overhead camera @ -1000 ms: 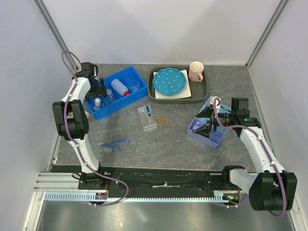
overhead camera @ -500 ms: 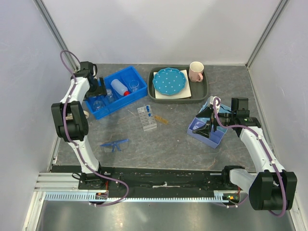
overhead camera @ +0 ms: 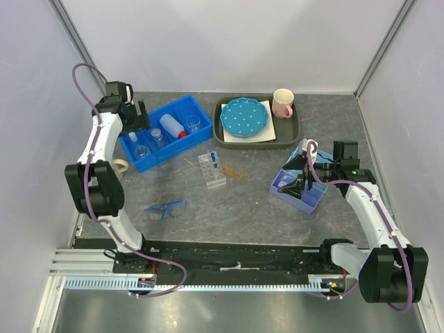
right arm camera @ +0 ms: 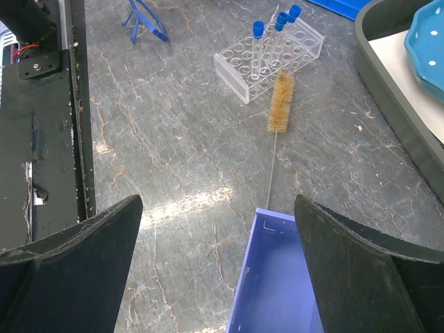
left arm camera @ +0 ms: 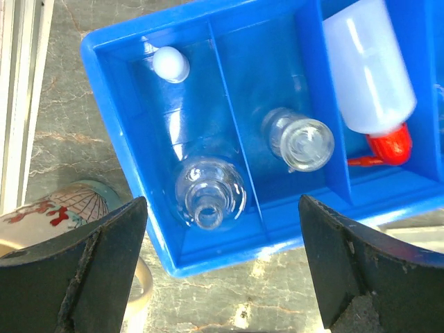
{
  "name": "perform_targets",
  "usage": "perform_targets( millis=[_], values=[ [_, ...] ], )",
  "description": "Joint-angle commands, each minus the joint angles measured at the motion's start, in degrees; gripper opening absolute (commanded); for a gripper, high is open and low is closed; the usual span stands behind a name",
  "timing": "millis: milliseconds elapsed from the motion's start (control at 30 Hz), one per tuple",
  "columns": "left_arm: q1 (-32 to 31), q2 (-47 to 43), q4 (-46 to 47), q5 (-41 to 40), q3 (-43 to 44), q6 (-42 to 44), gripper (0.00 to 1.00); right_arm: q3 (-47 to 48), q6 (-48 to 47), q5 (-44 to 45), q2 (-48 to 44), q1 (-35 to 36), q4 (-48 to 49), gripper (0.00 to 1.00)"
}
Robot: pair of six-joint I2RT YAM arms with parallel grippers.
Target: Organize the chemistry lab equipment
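Left gripper [left arm camera: 222,277] hung spread, empty, over blue bin [left arm camera: 111,90] that held flask [left arm camera: 209,192], glass bottle, squeeze bottle [left arm camera: 366,66], right gripper [right arm camera: 218,270] spread over purple box [right arm camera: 277,277]

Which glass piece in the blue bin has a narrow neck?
The flask in the end compartment, beside the white ball; the glass bottle next door is closed by a glass stopper.

Bright, even light from overhead fills every view, with soft, short shadows. A pale glare patch sits on the counter [right arm camera: 187,201] in the right wrist view. The flask [left arm camera: 209,191] glints. Dark fingers [left arm camera: 83,277] at the wrist views' lower corners look slightly soft.
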Motion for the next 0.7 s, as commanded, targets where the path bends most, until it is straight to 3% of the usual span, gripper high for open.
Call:
perform_targets(
  millis=[0, 133, 667],
  values=[
    [0.1, -8.5, 2.7, 3.1, -1.6, -1.2, 0.95, 1.8, -2.1, -1.3, -0.3, 0.1, 0.2, 0.98],
    [0.1, -16.0, 5.6, 4.8, -7.0, -2.1, 0.95, 1.8, -2.4, -1.0, -0.4, 0.1, 0.3, 0.98],
    [0.2, -47.4, 17.0, 27.1, -38.4, -6.1, 0.96, 1.6, -5.0, 2.2, -1.9, 0.2, -0.5, 0.98]
  ],
)
